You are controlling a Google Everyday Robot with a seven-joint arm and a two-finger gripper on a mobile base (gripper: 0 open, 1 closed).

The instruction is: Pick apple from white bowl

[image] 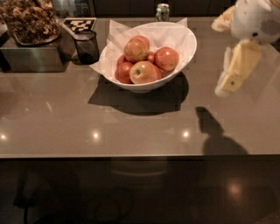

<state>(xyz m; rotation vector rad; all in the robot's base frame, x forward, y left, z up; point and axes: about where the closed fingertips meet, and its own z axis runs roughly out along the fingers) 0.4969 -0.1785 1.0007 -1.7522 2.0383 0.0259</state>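
One apple (166, 58), rightmost in white bowl (191, 42), well apart from claw (228, 83) hanging at right; claw open.

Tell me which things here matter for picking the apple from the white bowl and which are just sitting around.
Job: red-orange apple at the pile's right; white bowl; tool, hovering right of the bowl.
Lying about: other apples, dark cup, can, snack bin, checkered tag.
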